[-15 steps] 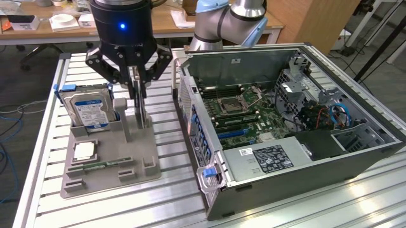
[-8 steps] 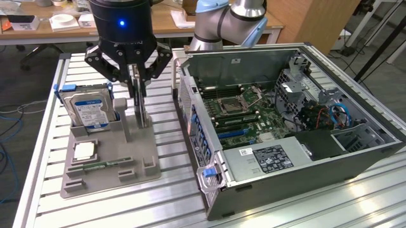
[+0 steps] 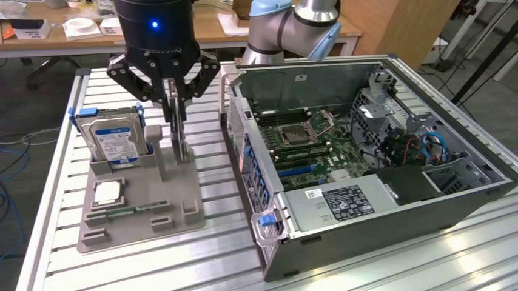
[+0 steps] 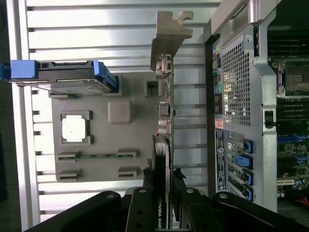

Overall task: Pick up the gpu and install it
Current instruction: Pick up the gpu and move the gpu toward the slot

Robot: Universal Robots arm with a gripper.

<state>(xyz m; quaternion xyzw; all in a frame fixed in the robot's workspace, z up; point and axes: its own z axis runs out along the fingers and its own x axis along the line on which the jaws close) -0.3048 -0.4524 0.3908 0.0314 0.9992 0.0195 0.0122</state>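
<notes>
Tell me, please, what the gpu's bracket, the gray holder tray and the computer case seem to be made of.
The bracket of the gpu: bare metal, likely steel; dull silvery sheen, stamped edges. The holder tray: probably matte gray plastic; no shine. The computer case: sheet metal, painted dark outside; perforated panel, folded edges.

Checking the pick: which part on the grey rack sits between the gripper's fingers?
The gpu, the thin dark card standing on edge in the gripper; the blue-framed hard drive stands beside it, ungripped.
</notes>
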